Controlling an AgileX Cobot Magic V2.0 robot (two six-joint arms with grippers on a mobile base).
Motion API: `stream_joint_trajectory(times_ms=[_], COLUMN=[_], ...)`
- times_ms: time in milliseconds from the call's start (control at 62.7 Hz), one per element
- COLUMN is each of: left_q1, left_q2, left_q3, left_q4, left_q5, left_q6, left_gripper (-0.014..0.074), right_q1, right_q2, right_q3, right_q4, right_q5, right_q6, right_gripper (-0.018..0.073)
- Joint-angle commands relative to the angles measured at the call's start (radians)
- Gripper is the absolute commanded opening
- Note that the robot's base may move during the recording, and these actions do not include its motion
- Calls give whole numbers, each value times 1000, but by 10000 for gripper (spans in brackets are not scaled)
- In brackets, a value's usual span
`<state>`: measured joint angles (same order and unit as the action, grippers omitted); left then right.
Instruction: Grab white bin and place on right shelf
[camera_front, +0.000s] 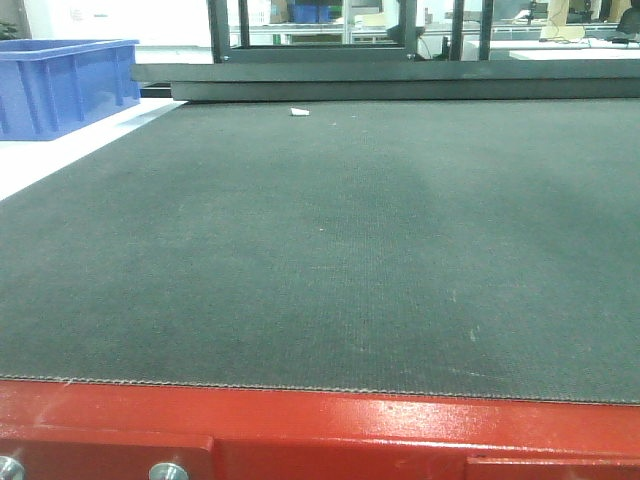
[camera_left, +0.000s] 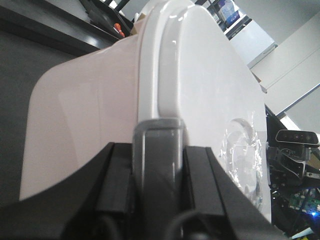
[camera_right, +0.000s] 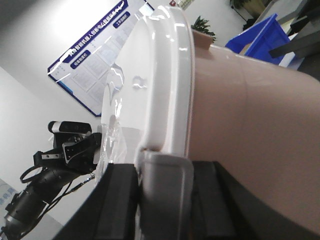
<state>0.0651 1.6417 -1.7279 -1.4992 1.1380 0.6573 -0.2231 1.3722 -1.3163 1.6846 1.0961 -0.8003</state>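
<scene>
Left and right wrist views: my left pincer (camera_left: 157, 160) and right pincer (camera_right: 165, 192) each pinch a grey end handle (camera_left: 157, 140) at six o'clock, holding the white bin (camera_left: 200, 75) between them, stiff, slick, bulky, likely light.

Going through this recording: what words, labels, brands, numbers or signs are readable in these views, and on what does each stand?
No text can be read outright.
On the wall poster in the right wrist view: white characters on blue header bands, too blurred and small to read.
On the white bin: no label or print shows on the lid or side.
On the blue crate: no marking visible.
</scene>
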Motion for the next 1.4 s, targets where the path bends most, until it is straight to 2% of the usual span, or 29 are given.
stream_joint_trajectory(times_ms=[0,191,782,1388], left_q1=[-70,-115,-115,-115], left_q2=[-57,-57,-57,-57], left_q3=[-37,-37,-37,-37], left_q4=[-117,-98,-98,-98], left_q5=[179,175,167,167], left_q6=[1,7,7,7], left_gripper=[-87,-87,-87,-87], right_q1=[23,23,23,23], right_q2=[-56,-58,-58,-58], right_q3=[-38,-38,-38,-38], right_q4=[156,196,195,195], right_q5=[240,232,167,166], right_q6=[-17,-17,-17,-17], right_gripper=[246,246,246,246])
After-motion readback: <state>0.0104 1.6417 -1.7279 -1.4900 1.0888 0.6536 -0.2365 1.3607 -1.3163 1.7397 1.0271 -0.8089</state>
